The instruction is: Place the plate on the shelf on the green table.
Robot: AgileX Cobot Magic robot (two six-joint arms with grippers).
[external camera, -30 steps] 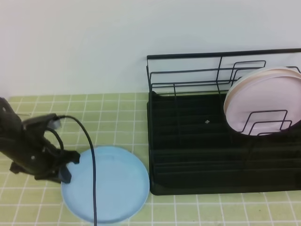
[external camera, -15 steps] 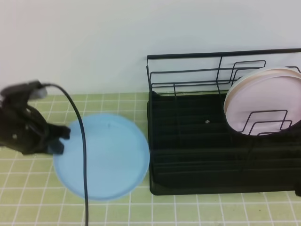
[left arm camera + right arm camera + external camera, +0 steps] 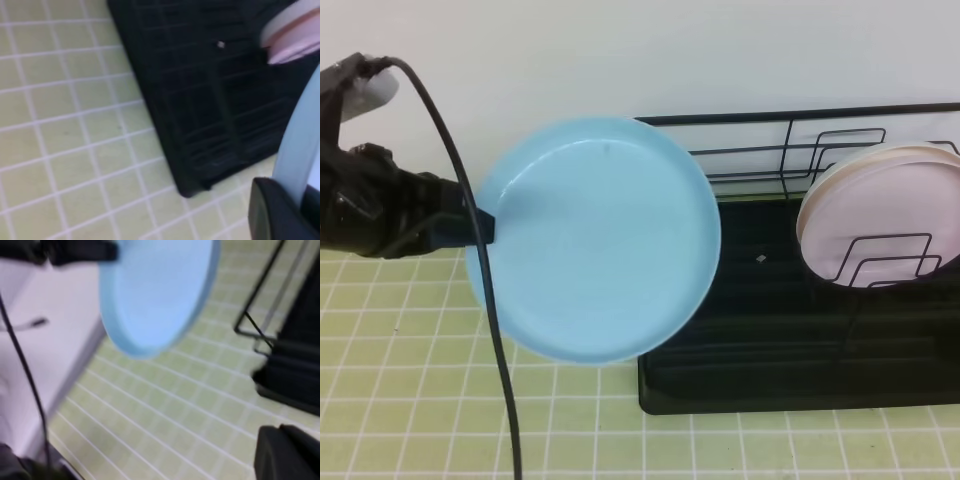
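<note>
Exterior high view: the plate (image 3: pixel 595 240) is held aloft at centre frame, clamped at its left rim by the left gripper (image 3: pixel 480 226); the shelf (image 3: pixel 800 320) lies rightward, away from that arm.

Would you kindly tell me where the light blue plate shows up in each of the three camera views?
Exterior high: the light blue plate fills the centre, lifted, overlapping the rack's left end.
Left wrist: only its pale rim along the right edge.
Right wrist: upper middle, seen from behind.
Shared landmark: the black wire rack, also at and.
</note>
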